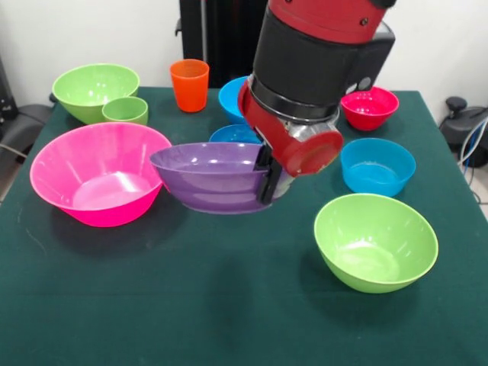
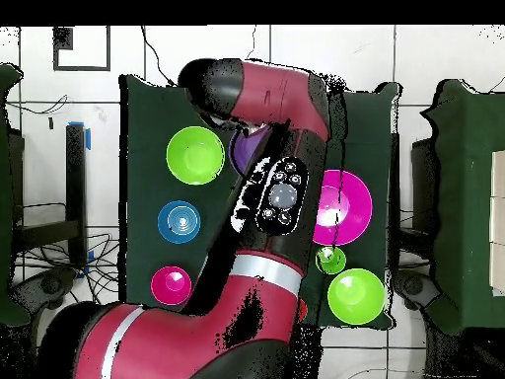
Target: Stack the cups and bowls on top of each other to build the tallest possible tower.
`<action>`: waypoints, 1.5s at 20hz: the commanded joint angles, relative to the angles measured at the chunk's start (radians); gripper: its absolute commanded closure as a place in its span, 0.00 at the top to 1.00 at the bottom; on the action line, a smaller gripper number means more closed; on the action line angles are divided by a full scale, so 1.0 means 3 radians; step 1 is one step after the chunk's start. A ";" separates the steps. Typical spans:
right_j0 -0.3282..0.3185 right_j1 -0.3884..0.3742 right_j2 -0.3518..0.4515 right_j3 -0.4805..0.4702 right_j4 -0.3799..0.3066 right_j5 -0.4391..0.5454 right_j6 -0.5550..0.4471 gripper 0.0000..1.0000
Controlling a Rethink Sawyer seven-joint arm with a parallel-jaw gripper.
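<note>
Where arm (image 1: pixel 313 76) hangs, purple bowl (image 1: pixel 213 177) behind.

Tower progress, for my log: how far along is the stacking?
Done: nothing stacked yet. In hand: the gripper grips the purple bowl's rim, beside the pink bowl. Left: the orange cup and the other bowls, which stand apart on the table.

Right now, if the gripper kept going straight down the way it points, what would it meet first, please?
The gripper is already at the rim of the purple bowl, so further descent would likely press that bowl onto the green table. Depth is hard to judge.
</note>
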 commanded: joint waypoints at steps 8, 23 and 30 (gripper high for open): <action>-0.0271 -0.0280 0.0625 0.0713 -0.0455 0.0338 -0.1409 0.00; -0.0473 -0.0533 0.0802 0.1164 -0.0695 0.0081 -0.1733 0.00; -0.0603 -0.0570 0.0929 0.1242 -0.0780 -0.0052 -0.1959 0.00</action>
